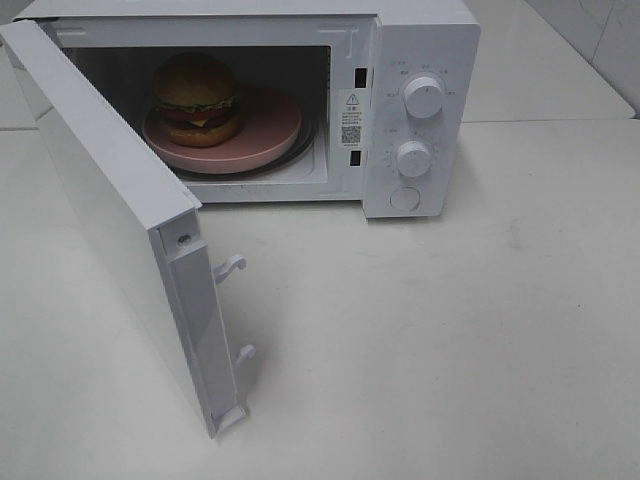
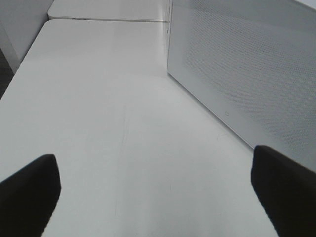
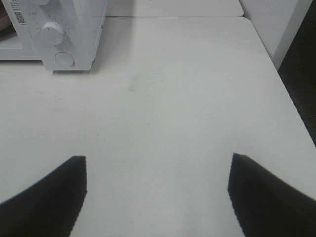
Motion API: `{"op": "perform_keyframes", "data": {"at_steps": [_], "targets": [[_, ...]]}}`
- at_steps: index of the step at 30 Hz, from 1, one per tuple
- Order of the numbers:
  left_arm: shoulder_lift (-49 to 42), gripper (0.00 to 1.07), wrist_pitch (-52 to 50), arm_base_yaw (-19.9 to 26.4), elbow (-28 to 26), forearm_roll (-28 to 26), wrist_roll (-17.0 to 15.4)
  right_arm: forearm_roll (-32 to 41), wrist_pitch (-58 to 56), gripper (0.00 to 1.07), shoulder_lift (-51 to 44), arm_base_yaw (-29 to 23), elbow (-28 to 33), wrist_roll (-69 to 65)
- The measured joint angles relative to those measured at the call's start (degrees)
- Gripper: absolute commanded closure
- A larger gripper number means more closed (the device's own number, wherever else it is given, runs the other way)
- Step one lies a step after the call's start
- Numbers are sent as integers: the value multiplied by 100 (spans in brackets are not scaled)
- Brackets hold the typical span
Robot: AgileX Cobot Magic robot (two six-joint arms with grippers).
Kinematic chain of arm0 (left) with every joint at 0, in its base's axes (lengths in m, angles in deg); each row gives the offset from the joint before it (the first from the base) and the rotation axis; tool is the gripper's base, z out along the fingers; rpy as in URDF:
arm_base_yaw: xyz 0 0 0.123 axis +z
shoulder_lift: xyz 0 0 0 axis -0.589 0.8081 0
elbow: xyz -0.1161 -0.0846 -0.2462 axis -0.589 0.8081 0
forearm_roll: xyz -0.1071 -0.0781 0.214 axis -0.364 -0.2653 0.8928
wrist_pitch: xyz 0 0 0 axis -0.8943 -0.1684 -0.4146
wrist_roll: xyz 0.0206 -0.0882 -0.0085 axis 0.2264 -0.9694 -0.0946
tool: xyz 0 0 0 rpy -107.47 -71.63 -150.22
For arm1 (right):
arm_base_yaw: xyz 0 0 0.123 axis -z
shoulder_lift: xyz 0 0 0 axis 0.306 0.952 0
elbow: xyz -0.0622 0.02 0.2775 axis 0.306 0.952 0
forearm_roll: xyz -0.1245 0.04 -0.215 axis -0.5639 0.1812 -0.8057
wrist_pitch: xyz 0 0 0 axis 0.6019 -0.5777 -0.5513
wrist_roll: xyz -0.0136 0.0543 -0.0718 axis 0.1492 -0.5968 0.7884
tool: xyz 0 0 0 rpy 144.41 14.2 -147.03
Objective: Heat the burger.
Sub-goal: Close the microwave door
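Microwave door [image 1: 120,230] stands open; burger [image 1: 197,98] on plate [image 1: 270,130] loaded inside. Left fingers [image 2: 27,195] and right fingers [image 3: 47,197] released, empty. Remaining: close door, set dials [image 1: 424,97].

A white microwave [image 1: 420,60] stands ahead of the right claw [image 3: 157,187], well apart; its open door [image 2: 247,74] is near the left claw [image 2: 155,192]. A pink plate [image 1: 275,130] sits inside.

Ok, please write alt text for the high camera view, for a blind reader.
A burger on a pink plate sits inside a white microwave whose door stands wide open. The microwave stands on a white table.
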Motion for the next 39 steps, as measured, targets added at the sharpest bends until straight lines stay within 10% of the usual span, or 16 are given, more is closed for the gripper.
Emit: {"op": "perform_keyframes", "data": {"at_steps": [39], "targets": [[23, 9, 0, 0, -23, 0, 0, 0, 0, 31, 0, 0, 0, 0]]}}
